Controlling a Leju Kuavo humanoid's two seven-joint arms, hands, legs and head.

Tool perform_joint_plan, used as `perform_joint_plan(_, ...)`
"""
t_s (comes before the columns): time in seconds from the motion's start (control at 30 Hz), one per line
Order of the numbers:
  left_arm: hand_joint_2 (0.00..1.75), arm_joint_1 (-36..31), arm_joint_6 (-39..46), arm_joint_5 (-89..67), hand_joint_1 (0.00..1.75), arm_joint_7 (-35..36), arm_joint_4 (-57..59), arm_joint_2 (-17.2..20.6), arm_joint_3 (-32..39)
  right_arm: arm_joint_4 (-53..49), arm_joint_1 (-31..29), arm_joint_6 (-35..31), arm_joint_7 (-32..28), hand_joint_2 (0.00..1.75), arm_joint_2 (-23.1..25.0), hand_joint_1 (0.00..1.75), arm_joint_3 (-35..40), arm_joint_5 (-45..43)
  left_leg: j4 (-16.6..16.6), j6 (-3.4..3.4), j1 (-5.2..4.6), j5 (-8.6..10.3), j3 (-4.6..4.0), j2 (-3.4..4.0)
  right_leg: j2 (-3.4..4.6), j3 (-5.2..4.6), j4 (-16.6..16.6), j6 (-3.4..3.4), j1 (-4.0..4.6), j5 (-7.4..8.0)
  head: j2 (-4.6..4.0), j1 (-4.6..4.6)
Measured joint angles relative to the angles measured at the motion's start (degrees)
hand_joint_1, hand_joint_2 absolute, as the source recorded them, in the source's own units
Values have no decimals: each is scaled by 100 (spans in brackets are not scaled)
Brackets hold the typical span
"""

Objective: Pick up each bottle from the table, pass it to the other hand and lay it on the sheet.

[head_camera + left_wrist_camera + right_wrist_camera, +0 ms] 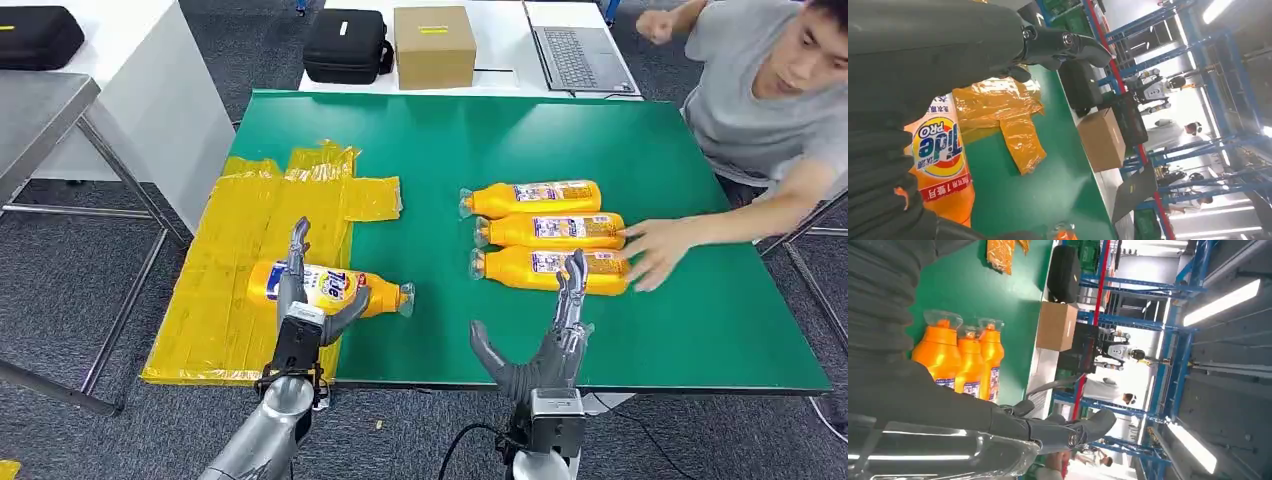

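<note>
Green table (700, 330): bottle (325, 287) label reads "Tide PRO".

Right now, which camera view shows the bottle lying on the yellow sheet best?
The head view: the bottle lies mostly on the yellow sheet, its cap past the edge, under the left hand. The left wrist view shows just its label. The right wrist view shows other bottles.

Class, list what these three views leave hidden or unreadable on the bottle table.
1. Whether the left hand grips or just rests over the bottle on the sheet: the head view is unclear and the hand's bulk blocks the left wrist view.
2. Labels on the three bottles: too small.
3. Nearest bottle's base: behind the person's hand.
</note>
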Motion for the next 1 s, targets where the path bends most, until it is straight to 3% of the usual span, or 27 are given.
perform_joint_plan(1.0,175,72,-57,544,0,-2,-269,88,2,345,229,-17,2,175,293,0,247,35,-1,0,0,0,-1,0,0,-1,0,0,0,0,0,-2)
